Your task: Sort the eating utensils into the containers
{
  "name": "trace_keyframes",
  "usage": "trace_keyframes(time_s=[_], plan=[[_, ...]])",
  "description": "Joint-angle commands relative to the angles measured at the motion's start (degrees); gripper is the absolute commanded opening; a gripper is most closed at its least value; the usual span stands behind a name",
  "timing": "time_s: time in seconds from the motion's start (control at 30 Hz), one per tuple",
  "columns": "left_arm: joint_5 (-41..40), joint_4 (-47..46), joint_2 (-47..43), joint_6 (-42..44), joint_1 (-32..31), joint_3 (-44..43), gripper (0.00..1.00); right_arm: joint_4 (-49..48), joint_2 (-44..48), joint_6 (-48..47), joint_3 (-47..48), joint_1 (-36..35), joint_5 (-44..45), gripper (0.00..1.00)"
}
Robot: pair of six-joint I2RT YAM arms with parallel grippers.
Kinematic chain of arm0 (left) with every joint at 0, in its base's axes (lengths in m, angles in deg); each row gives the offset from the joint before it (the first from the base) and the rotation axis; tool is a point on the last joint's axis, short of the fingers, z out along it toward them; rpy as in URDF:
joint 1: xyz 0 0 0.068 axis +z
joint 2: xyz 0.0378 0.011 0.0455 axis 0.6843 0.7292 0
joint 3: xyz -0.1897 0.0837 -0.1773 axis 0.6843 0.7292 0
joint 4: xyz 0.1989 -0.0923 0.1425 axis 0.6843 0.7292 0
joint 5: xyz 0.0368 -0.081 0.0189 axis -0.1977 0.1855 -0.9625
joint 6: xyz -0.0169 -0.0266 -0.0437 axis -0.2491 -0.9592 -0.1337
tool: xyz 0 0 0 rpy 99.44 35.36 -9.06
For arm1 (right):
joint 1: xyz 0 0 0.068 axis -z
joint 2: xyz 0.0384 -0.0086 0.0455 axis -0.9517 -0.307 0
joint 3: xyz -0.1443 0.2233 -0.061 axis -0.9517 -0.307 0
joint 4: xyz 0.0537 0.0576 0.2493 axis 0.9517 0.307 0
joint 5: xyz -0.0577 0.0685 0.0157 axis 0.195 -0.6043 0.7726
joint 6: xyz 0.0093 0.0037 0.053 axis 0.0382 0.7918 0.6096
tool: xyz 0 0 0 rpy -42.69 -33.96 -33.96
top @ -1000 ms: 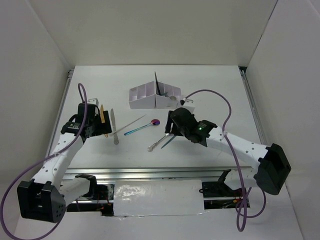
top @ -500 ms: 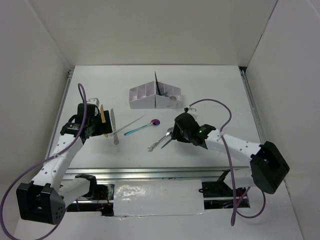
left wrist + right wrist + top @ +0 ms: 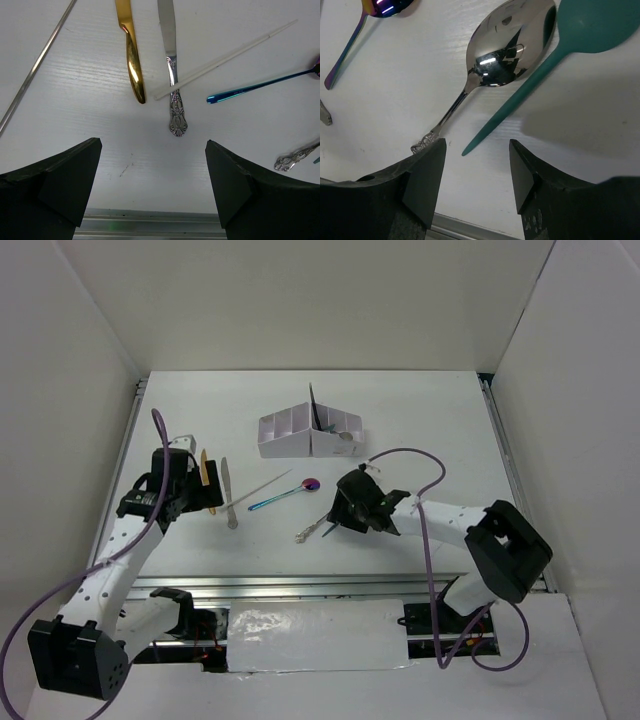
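The white organizer box [image 3: 300, 436] stands at the back centre with a black knife [image 3: 314, 410] upright in it. Eating utensils lie on the table: a gold piece [image 3: 131, 55], a silver knife [image 3: 172, 65], a pale stick [image 3: 225, 57], an iridescent spoon [image 3: 375, 12], a silver spoon [image 3: 500, 55] and a teal spoon [image 3: 540, 65]. My right gripper [image 3: 477, 175] is open low over the table, the teal handle's tip just ahead of its gap and nothing between the fingers. My left gripper [image 3: 152, 190] is wide open, short of the silver knife's handle.
A thin silver rod [image 3: 37, 67] lies at the left of the gold piece. The table's metal front rail [image 3: 150, 225] runs just behind my left fingers. White walls enclose the table on three sides.
My right arm has drawn in to the left and come down by the silver and teal spoons, its jaws narrowing a little. My left arm has barely shifted.
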Motion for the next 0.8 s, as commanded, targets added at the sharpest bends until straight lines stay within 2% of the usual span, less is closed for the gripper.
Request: trace_keyframes(time_s=[0.0, 0.27, 0.77], plan=[[-1.13, -0.77, -2.17, -0.28, -0.31, -0.77, 0.99, -4.36, -2.01, 3.64, 2.98, -0.79, -0.38, 0.61], [-0.51, -0.51, -1.47, 0.07, -0.4, -0.94, 0.99, -5.33, -6.67, 4.96, 7.46, -0.88, -0.03, 0.54], [-0.07, -0.6, -3.4, -0.01, -1.02, -0.33, 0.99, -5.34, -15.81, 6.46, 12.28, -0.53, -1.27, 0.51]])
